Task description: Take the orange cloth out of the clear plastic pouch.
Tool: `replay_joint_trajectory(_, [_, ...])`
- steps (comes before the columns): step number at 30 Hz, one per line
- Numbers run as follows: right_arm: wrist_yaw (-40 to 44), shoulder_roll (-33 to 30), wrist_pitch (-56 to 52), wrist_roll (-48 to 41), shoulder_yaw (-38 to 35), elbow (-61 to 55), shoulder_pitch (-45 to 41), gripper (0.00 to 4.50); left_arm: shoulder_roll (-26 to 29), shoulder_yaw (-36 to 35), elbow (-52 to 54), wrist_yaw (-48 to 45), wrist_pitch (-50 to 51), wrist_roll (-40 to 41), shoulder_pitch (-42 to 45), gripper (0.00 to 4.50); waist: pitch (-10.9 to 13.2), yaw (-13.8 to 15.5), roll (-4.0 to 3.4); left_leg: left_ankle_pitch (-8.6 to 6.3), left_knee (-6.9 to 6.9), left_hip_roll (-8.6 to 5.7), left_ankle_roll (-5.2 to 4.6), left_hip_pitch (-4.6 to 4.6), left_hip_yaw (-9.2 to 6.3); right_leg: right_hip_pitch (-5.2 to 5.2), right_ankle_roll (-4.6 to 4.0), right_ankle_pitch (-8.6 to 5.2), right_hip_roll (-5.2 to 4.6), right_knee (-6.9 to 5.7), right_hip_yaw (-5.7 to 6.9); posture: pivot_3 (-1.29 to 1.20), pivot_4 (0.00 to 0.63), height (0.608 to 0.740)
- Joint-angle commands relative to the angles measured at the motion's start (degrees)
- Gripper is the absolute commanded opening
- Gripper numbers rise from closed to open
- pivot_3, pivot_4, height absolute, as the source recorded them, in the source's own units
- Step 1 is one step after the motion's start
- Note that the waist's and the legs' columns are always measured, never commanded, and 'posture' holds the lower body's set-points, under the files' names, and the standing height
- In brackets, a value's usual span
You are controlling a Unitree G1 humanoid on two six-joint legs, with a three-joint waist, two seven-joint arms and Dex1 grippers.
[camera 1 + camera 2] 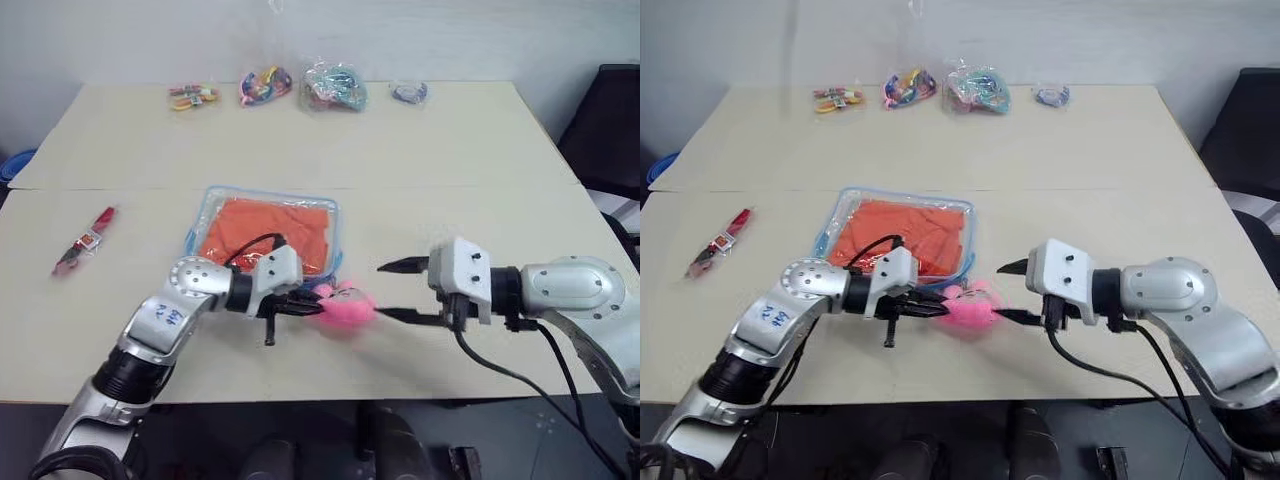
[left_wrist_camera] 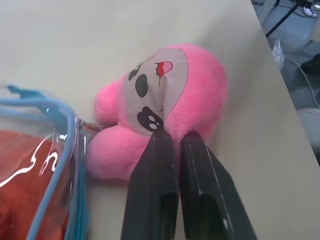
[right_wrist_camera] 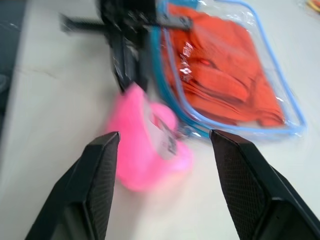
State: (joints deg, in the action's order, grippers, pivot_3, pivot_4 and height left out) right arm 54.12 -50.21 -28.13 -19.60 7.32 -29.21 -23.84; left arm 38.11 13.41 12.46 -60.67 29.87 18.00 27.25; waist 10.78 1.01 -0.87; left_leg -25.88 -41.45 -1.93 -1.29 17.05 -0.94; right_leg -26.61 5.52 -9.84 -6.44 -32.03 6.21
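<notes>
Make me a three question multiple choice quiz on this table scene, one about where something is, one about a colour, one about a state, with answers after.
1. Where is the pink plush toy?
A. inside the clear pouch
B. on the table just outside the clear pouch's near corner
C. among the small bags at the far edge

2. What colour is the cloth in the pouch?
A. orange
B. green
C. white

3. How is the right tool set?
A. shut on the cloth
B. shut on nothing
C. open, fingers either side of the toy

Answers:
1 B, the toy lies on the table against that corner.
2 A, orange shows through the clear plastic.
3 C, the right wrist view shows its fingers wide apart with the toy between.
</notes>
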Motion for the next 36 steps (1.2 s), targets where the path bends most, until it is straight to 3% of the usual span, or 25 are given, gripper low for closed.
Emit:
replay_joint_trajectory(1, [-2.39, 4.0, 8.15, 8.94, 5.47, 6.68, -4.04, 2.98, 3.94, -3.34, 4.44, -1.6, 2.36, 2.27, -1.86, 0.04, 0.0, -0.43, 0.0, 0.0, 0.02, 0.01, 0.0, 0.0, 0.0, 0.0, 0.0, 0.0, 0.01, 0.01, 0.01, 0.0, 0.15, 0.74])
replay_joint_trajectory(9, [-1.75, 12.35, 23.34, 20.47, 14.89, 18.97, -9.25, 2.98, 8.12, -5.74, 5.21, -2.66, 1.62, 2.48, -3.64, 0.04, 0.0, -1.13, 0.0, 0.0, 0.02, -0.04, 0.0, 0.08, 0.0, -0.03, -0.02, -0.01, -0.02, 0.03, 0.11, 0.0, 0.15, 0.74])
replay_joint_trajectory(24, [-1.39, 21.64, 34.2, 26.14, 16.07, 35.46, -16.05, 2.98, 9.13, -9.02, 7.92, -0.61, 2.61, 3.39, -6.96, 0.04, 0.01, -1.54, -0.03, 0.0, 0.02, 0.04, 0.02, 0.05, -0.03, -0.04, -0.04, -0.02, 0.02, 0.02, 0.11, 0.0, 0.15, 0.74])
replay_joint_trajectory(30, [-0.92, 23.28, 36.15, 27.43, 16.22, 38.6, -17.02, 0.96, 9.06, -9.33, 8.21, -0.46, 2.47, 3.27, -7.53, 0.0, 0.02, -2.15, -0.03, 0.0, 0.03, 0.05, 0.04, 0.06, -0.04, -0.05, -0.04, -0.02, 0.02, 0.02, 0.12, 0.0, 0.15, 0.74])
replay_joint_trajectory(32, [-0.34, 23.48, 36.18, 27.21, 16.1, 38.76, -16.97, 0.96, 9.04, -9.3, 8.26, -0.44, 2.35, 3.19, -7.77, 0.0, 0.02, -2.47, -0.03, 0.0, 0.03, 0.05, 0.05, 0.06, -0.04, -0.05, -0.05, -0.03, 0.02, 0.02, 0.13, 0.0, 0.15, 0.74])
replay_joint_trajectory(36, [0.56, 23.6, 36.0, 26.85, 15.84, 38.69, -16.75, 0.07, 8.91, -9.21, 8.25, -0.34, 2.31, 3.15, -7.92, 0.0, 0.02, -2.64, -0.04, 0.0, 0.05, 0.07, 0.06, 0.04, -0.04, -0.05, -0.06, -0.03, 0.03, 0.02, 0.12, 0.0, 0.15, 0.74])
